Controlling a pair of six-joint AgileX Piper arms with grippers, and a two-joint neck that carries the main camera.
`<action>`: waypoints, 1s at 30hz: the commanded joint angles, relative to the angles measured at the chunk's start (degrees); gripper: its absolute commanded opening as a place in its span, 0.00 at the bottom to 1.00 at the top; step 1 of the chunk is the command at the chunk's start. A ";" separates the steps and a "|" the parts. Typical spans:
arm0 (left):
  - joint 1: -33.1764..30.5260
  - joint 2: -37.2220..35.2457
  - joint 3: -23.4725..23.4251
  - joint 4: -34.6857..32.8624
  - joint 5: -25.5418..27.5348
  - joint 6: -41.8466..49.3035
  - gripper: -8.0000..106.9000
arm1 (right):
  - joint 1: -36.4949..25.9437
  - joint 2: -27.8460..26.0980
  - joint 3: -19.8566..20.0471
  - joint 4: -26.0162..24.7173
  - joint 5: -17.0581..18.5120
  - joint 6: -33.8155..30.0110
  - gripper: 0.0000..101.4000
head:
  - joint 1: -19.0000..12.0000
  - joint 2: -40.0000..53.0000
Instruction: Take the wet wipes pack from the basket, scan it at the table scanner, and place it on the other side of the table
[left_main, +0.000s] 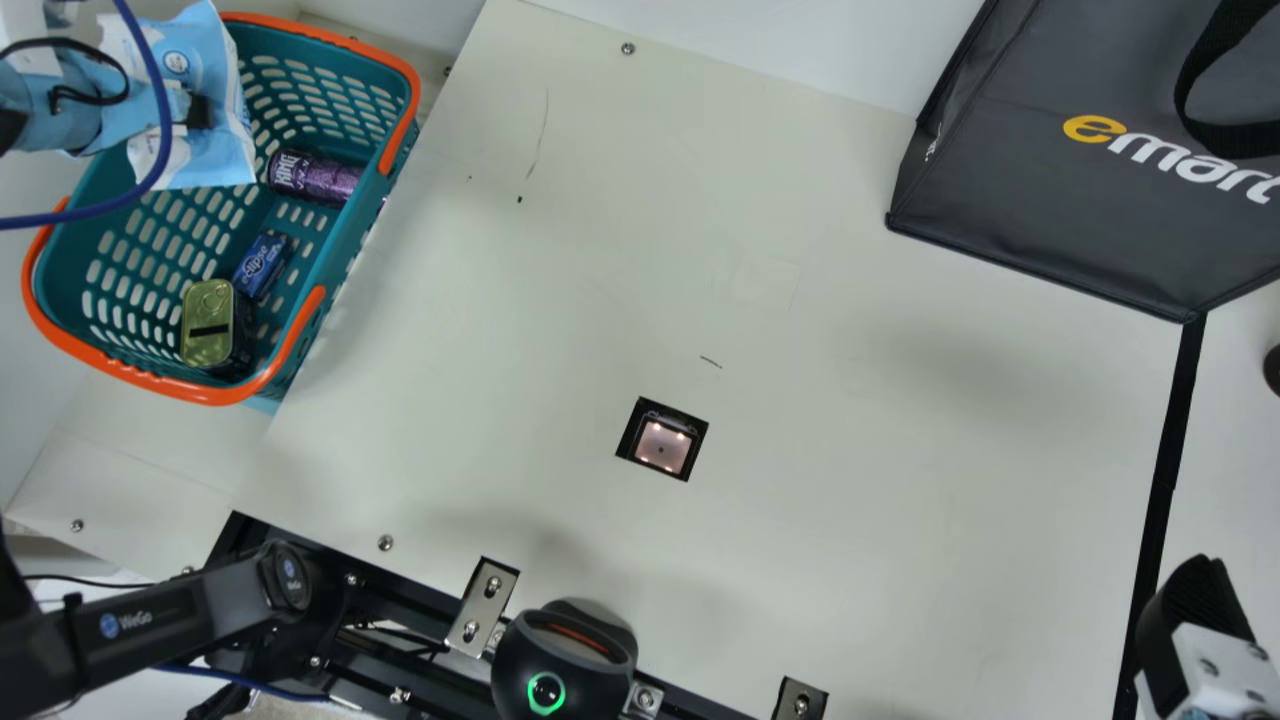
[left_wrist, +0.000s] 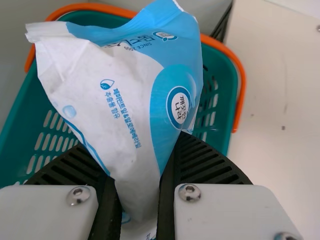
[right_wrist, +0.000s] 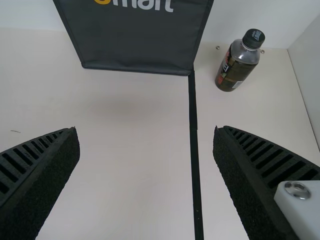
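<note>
High at the left of the main view, my left gripper (left_main: 196, 112) holds the white and blue wet wipes pack (left_main: 222, 70) over the basket (left_main: 345, 215). In the left wrist view, the fingers of the left gripper (left_wrist: 141, 172) pinch the narrow, crumpled end of the wipes pack (left_wrist: 127, 90), and its wider part spreads out past them. The table scanner (left_main: 662, 445) is a lit square window set in the tabletop. At the lower right corner is my right gripper (left_main: 1200, 610); in the right wrist view the right gripper (right_wrist: 146, 135) is open with nothing between its fingers.
Inside the basket lie a purple can (left_main: 312, 178), a blue small pack (left_main: 263, 264) and a gold-topped tin (left_main: 208, 322). A dark bag (left_main: 1050, 200) stands at the back right, a bottle (right_wrist: 238, 62) beside it. A round black device (left_main: 560, 665) sits at the near edge.
</note>
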 joint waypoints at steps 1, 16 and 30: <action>-1.42 -0.98 -0.18 0.33 0.59 -1.89 0.00 | 0.00 0.00 0.00 0.00 0.00 0.00 0.94 | -1.66 0.14; -16.72 -7.22 1.53 4.38 2.90 -10.90 0.00 | 0.00 0.00 0.00 0.00 0.00 0.00 0.94 | -1.66 0.14; -34.83 -10.43 5.28 10.69 0.85 -21.57 0.00 | 0.00 0.00 0.00 0.00 0.00 0.00 0.94 | -1.66 0.14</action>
